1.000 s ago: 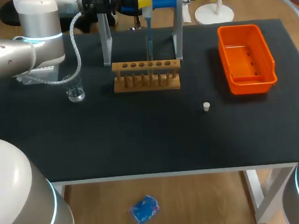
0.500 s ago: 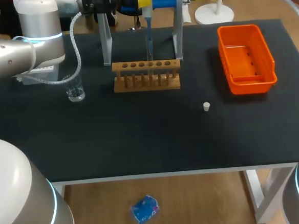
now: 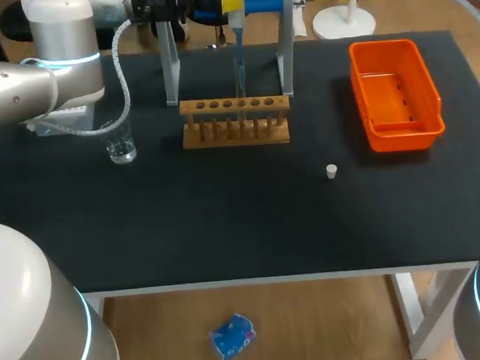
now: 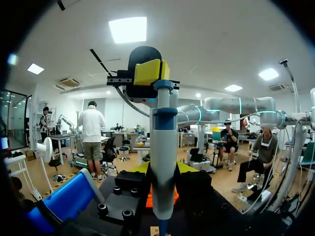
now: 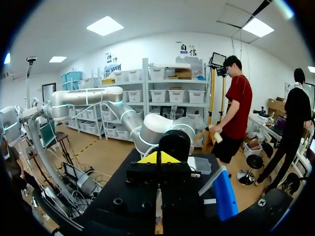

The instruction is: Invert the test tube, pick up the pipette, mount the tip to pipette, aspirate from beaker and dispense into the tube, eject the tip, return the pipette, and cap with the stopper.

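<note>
Still, pipette [image 3: 238, 56] hanging behind rack [image 3: 234, 121], stopper [image 3: 331, 171] and left arm [image 3: 52, 78] unmoved

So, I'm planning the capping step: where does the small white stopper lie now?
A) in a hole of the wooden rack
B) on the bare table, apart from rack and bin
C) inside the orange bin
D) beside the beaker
B: the head view shows the stopper alone on the black table, nearer the front edge than the wooden test tube rack and the orange bin, touching neither.
</note>
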